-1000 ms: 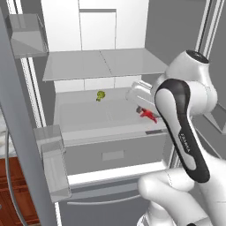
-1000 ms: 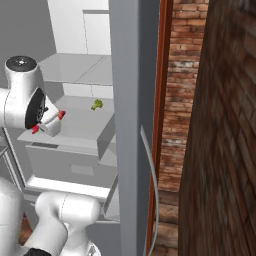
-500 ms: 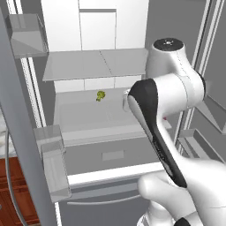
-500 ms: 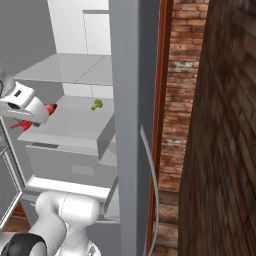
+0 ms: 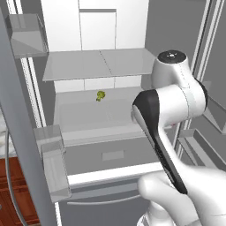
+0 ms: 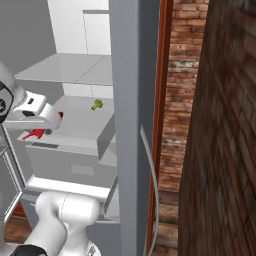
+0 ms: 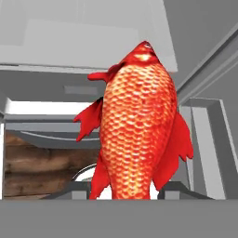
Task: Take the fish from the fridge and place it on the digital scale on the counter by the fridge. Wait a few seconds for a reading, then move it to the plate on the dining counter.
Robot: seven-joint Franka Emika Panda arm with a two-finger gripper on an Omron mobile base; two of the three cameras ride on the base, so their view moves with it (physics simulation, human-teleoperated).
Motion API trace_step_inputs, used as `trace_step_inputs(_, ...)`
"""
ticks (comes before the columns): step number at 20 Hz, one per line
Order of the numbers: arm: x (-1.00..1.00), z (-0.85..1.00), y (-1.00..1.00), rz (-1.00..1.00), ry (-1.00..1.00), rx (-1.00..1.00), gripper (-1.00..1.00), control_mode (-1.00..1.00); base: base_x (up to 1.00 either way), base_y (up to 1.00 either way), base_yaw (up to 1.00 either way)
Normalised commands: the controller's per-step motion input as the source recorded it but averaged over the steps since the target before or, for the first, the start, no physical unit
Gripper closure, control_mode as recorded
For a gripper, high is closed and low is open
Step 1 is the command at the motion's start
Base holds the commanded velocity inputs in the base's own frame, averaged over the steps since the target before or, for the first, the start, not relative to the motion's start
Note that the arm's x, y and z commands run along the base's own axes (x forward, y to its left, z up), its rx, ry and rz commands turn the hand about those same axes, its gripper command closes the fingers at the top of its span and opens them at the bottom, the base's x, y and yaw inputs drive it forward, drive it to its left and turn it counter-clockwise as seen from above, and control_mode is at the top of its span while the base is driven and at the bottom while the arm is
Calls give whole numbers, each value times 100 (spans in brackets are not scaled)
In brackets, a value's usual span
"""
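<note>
My gripper (image 6: 41, 130) is shut on the red-orange fish (image 6: 33, 134), held in front of the open fridge (image 5: 88, 66) at about the height of its lower glass shelf. In the hand view the fish (image 7: 139, 125) hangs close to the camera between the two fingertips (image 7: 74, 188), head away and tail toward the hand. In the left base view my own forearm hides the hand and the fish. The digital scale, the plate and the dining counter are out of view.
A small green lump (image 5: 100, 95) lies on the lower shelf, also in the right base view (image 6: 97, 104). Door bins (image 5: 50, 145) stick out at the left. The grey fridge door (image 6: 134, 100) and a brick wall (image 6: 220, 125) close off the right side.
The arm has swung and the wrist has turned, drawing the fish back off the shelf. In the left base view the fish has gone behind the forearm. The grip has held.
</note>
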Motion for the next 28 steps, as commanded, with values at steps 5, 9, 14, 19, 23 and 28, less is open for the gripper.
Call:
trace_step_inputs(5,-1,-45,-23,6,0,2,100,-100,0,0,0)
trace_step_inputs(9,0,-29,-1,0,3,1,100,100,-1,0,0)
trace_step_inputs(14,0,0,0,0,0,0,100,100,-46,10,0)
trace_step_inputs(19,0,0,0,0,0,0,100,100,-100,28,-1)
trace_step_inputs(23,0,0,0,0,0,0,100,100,-100,38,-2)
trace_step_inputs(28,0,0,0,0,0,0,100,100,-100,59,0)
